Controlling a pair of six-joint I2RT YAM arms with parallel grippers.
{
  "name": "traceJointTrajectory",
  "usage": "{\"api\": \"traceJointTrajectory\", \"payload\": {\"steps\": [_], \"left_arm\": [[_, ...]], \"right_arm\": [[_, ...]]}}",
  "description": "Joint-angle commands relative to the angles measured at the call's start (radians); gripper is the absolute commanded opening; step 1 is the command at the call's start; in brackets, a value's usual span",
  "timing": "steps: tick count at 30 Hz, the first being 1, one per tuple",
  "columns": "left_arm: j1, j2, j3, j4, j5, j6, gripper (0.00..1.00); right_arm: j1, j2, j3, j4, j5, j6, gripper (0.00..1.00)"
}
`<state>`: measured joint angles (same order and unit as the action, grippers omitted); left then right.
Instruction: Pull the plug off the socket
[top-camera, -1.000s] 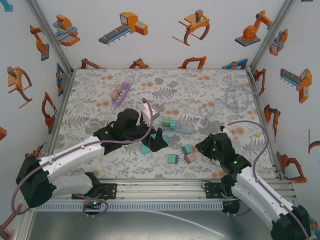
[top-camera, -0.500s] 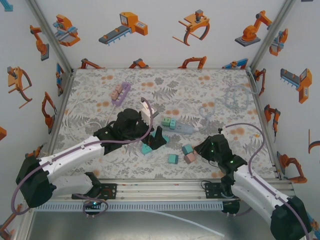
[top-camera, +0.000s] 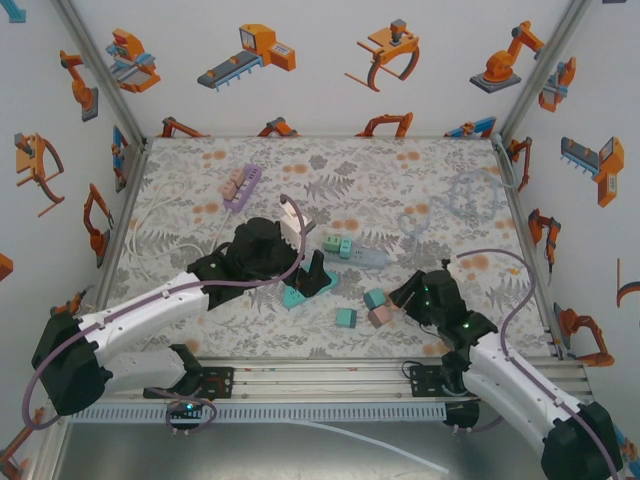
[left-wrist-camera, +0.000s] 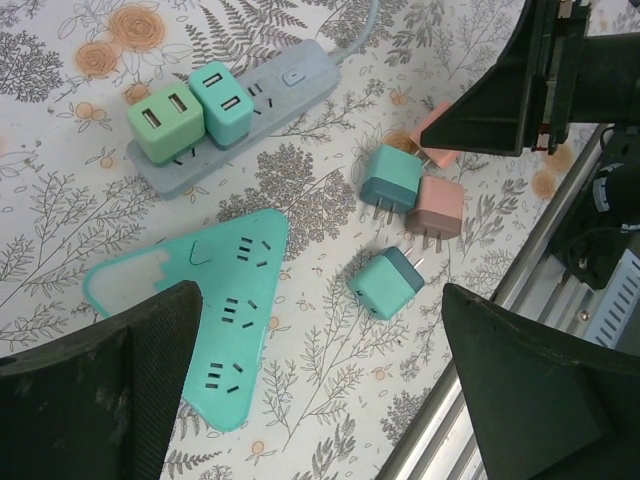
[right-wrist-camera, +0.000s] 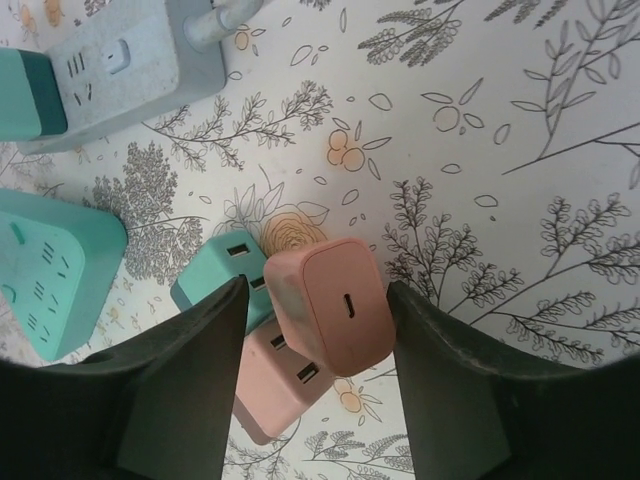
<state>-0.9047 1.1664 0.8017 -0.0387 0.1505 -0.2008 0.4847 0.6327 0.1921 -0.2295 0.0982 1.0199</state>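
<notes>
**Strip may lift with the plug**

The work that remains sits mid-worktop: a green plug (left-wrist-camera: 165, 120) and a teal plug (left-wrist-camera: 228, 100) are seated side by side, touching, at one end of the grey power strip (left-wrist-camera: 290, 85). Nothing pins that strip down. If I pull on a plug, I judge the whole strip could rise or skid along its cord (left-wrist-camera: 365, 25). With the two plugs so tight together, my fingers could also catch both.

My left pincer (left-wrist-camera: 318, 300) hangs wide apart and empty over the teal triangular socket (left-wrist-camera: 215, 310), which holds no plug and lies between me and the strip.

My right pincer (right-wrist-camera: 315, 290) is opening around a pink plug (right-wrist-camera: 325, 300), above a loose teal plug (right-wrist-camera: 215, 275) and another pink one (right-wrist-camera: 275, 385) toward the near edge. Released carelessly, it could knock them.
</notes>
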Motion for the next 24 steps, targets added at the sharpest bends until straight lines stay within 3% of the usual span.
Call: {"api": "traceJointTrajectory", "payload": {"steps": [1,7,10,17,24], "left_arm": [[0.0,-0.019,-0.007,-0.021,-0.046,-0.002,0.97],[0.013,0.01,0.036,-0.102,-0.176,-0.098,0.97],[0.03,0.037,0.064,-0.139,-0.219,-0.141,0.97],[0.108,0.103,0.111,-0.124,-0.24,-0.249,0.97],[0.163,0.227,0.189,-0.087,-0.235,-0.282,0.97]], "right_arm": [[-0.006,-0.029,0.047,-0.094,0.063,0.005,0.57],[-0.006,-0.105,0.089,-0.147,0.13,0.001,0.62],[-0.006,-0.117,0.133,-0.145,0.161,-0.074,0.63],[-0.005,0.008,0.253,0.13,0.038,-0.611,0.63],[-0.005,0.289,0.395,0.382,-0.285,-1.161,0.64]]}}
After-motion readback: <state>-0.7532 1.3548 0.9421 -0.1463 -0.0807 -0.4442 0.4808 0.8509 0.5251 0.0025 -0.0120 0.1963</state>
